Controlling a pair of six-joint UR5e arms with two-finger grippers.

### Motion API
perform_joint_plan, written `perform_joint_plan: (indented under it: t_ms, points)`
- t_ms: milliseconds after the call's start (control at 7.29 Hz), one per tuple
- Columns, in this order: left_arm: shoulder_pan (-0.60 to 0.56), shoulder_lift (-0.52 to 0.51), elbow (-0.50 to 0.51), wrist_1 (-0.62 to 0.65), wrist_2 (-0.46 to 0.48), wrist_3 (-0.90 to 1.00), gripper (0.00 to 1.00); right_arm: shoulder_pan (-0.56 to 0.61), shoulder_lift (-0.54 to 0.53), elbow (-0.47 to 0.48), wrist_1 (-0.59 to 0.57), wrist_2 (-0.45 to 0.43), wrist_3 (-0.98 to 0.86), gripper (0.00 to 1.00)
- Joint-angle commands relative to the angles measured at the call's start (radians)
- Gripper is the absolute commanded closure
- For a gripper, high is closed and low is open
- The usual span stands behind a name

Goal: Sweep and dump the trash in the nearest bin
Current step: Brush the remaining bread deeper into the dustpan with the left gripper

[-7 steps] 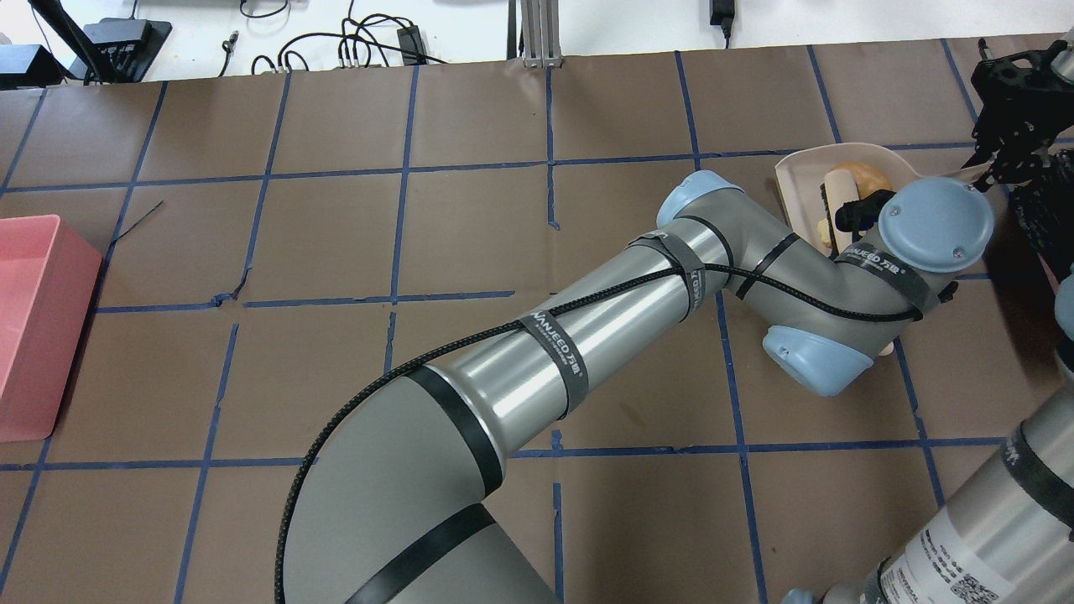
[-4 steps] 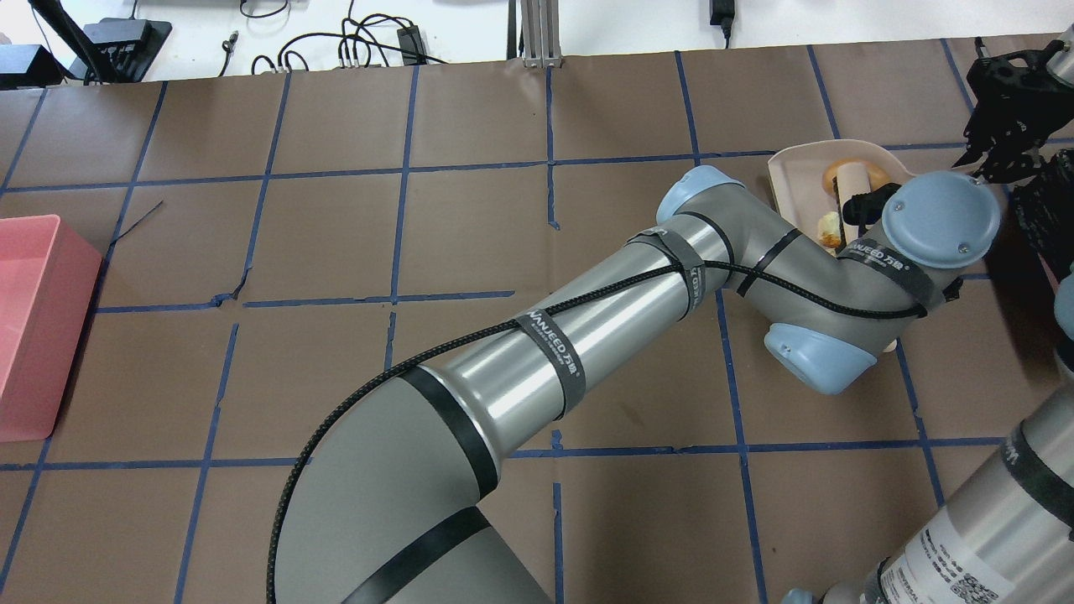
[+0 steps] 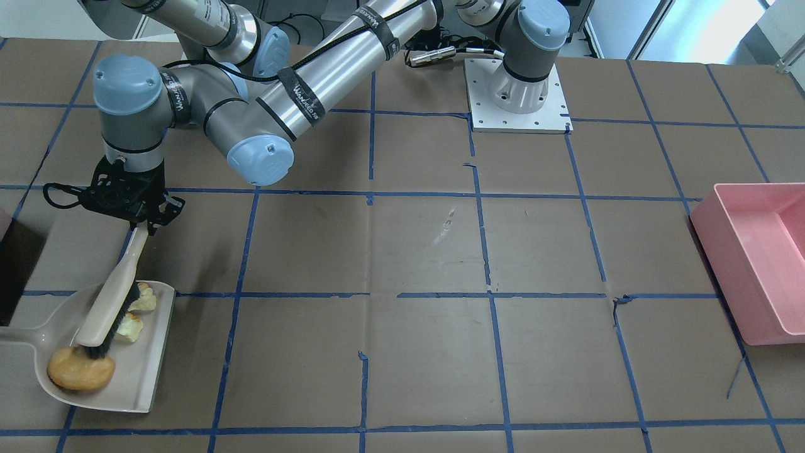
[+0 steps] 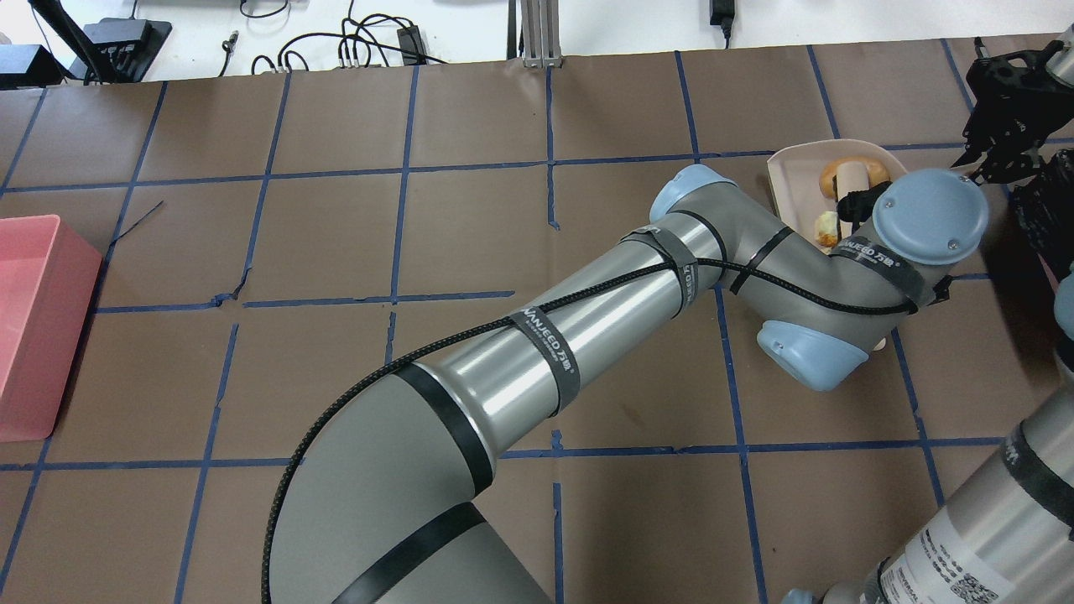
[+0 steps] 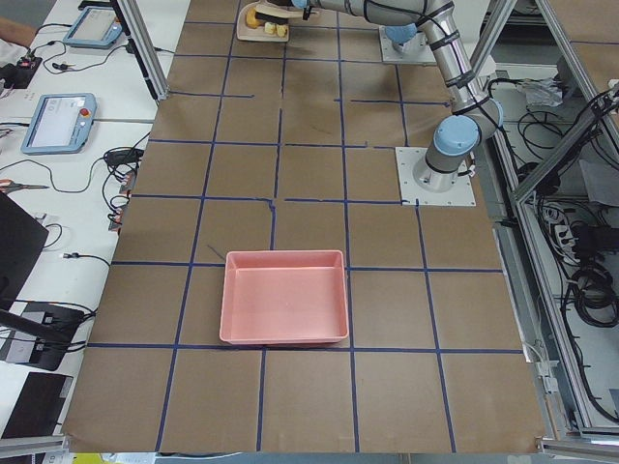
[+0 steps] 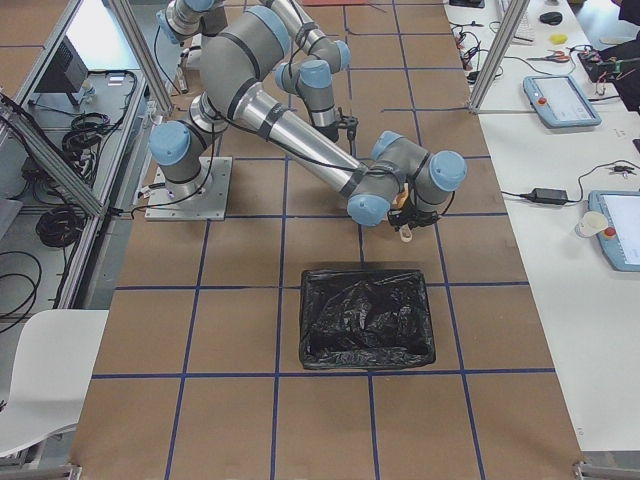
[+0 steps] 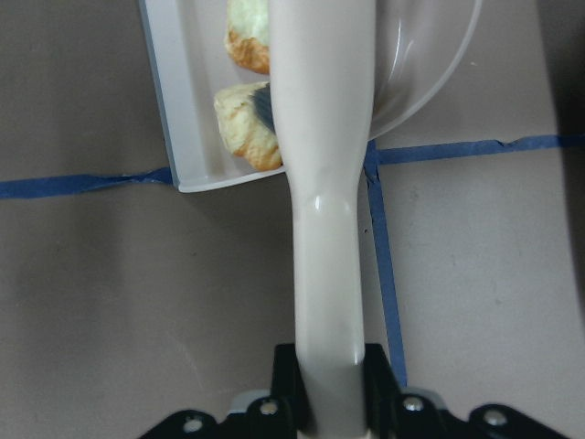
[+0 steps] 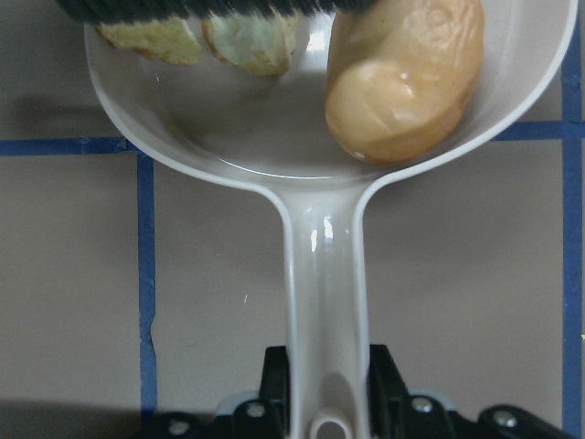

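Beige dustpan point(image 3: 154, 352), front view: I see tan lump point(image 3: 80, 372), two bread chunks point(image 3: 131, 328) inside, brush point(image 3: 113, 296) bristles touching lump. Left wrist: left hand point(image 7: 329, 389) clamps brush handle. Right wrist: right hand point(image 8: 327, 393) grips dustpan handle.

On the surface point(image 3: 427, 352), near the far edge toward the robot's right end, lies the dustpan point(image 3: 146, 371); in it the lump point(image 3: 80, 372) and, beside it, two bread chunks point(image 3: 130, 328), the brush point(image 3: 113, 301) slanting in above them. The bin point(image 6: 368, 318) stands at that end, the tub point(image 3: 723, 264) at the opposite end
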Motion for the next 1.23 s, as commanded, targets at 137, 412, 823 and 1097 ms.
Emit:
perform_joint_plan:
  t_ms: [137,412,823,1097]
  points:
    - [0.026,0.007,0.005,0.0,-0.002,0.005,0.99,0.0,0.0,0.0,0.0,0.0,0.001,1.0]
    - [0.031,0.026,0.001,-0.002,-0.002,0.003,0.99,0.0,0.001,0.0,0.0,0.0,0.001,1.0]
    - [0.069,0.068,-0.007,-0.021,-0.008,0.008,0.98,-0.002,0.001,-0.002,0.014,0.0,0.001,1.0]
    - [0.136,0.095,-0.015,-0.058,-0.01,0.034,0.98,-0.024,-0.008,-0.003,0.038,0.07,0.007,1.0]
